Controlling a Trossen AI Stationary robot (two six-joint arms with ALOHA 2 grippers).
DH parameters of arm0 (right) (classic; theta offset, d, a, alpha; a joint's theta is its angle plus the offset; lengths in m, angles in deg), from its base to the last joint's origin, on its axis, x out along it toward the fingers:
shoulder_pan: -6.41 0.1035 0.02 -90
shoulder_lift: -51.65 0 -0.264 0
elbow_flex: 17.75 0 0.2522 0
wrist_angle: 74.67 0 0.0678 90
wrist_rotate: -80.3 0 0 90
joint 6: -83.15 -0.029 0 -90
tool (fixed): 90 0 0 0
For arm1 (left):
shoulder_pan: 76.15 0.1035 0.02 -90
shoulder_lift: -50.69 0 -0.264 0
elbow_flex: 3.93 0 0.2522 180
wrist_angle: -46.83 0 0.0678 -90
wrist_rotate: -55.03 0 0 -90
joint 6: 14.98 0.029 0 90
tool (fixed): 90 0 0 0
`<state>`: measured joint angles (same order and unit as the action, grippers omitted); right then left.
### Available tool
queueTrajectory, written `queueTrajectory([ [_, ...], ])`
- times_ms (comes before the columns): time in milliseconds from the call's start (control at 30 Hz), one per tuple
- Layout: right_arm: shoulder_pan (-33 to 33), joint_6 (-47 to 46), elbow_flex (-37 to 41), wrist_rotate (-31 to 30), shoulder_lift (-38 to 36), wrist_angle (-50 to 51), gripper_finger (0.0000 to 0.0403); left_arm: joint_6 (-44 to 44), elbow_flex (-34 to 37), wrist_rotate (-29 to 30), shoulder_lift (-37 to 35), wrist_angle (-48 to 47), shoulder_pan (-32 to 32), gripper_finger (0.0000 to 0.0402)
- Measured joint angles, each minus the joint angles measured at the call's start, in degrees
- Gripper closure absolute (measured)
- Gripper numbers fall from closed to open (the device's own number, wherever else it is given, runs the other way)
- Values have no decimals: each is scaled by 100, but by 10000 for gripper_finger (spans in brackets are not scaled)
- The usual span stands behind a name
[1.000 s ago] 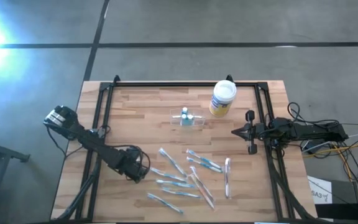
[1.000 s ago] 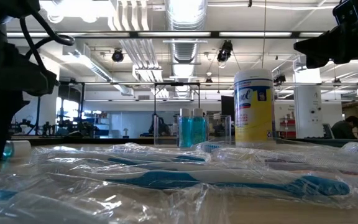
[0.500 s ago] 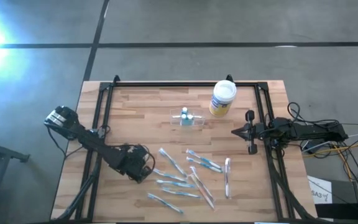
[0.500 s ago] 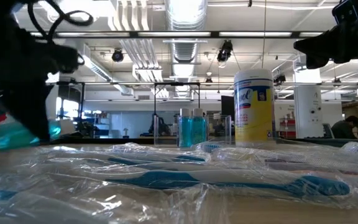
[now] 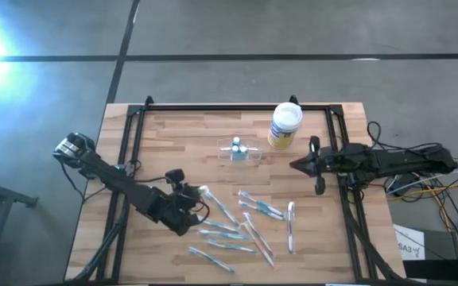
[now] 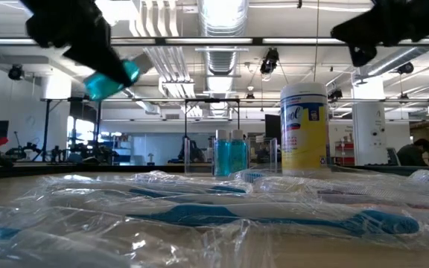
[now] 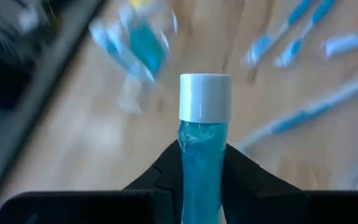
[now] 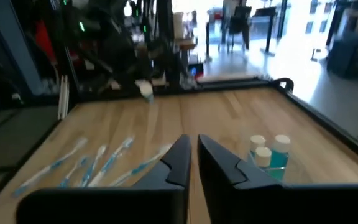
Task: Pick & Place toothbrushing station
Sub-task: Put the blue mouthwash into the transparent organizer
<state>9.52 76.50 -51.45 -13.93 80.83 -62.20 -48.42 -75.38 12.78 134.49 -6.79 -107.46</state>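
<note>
Your left gripper [image 7: 202, 163] was at the lower left of the high view, lifted off the surface [image 5: 181, 147], its fingers [image 7: 241, 174] clamped on a small blue bottle [image 7: 202, 155] with a white cap. In the low view that bottle [image 6: 110, 78] hung tilted at the upper left of the frame, well above the wrapped toothbrushes [image 6: 274, 216] lying in the foreground. In the high view those toothbrushes [image 5: 237, 226] were scattered across the lower middle of the surface.

The toothbrushing station [image 5: 240, 151] sat upright just above the centre of the high view, with three blue bottles standing in it, and the yellow-labelled canister [image 5: 285, 125] stood near it to the upper right.

Your right gripper [image 8: 194, 158] hovered at the right of the high view, level with the station and well apart from it. Its fingers [image 8: 179, 158] stood a narrow slit apart and held nothing.
</note>
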Motion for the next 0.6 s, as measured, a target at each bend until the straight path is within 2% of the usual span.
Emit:
queueTrajectory([
  [200, 0, 90, -1420, 36, 1768, 551, 275, 1556, -579, 776, -38, -5, 24, 330],
  [367, 94, 733, -2641, 47, 3039, 1084, 193, 2304, -912, 1210, -38, -3, 35, 329],
  [467, 177, 1142, -3330, 125, 3658, 1202, 159, 2668, -1001, 1471, -40, 86, 42, 329],
  [600, 194, 1435, -4097, 123, 4326, 1315, 134, 3212, -1099, 1694, -40, 194, 50, 329],
])
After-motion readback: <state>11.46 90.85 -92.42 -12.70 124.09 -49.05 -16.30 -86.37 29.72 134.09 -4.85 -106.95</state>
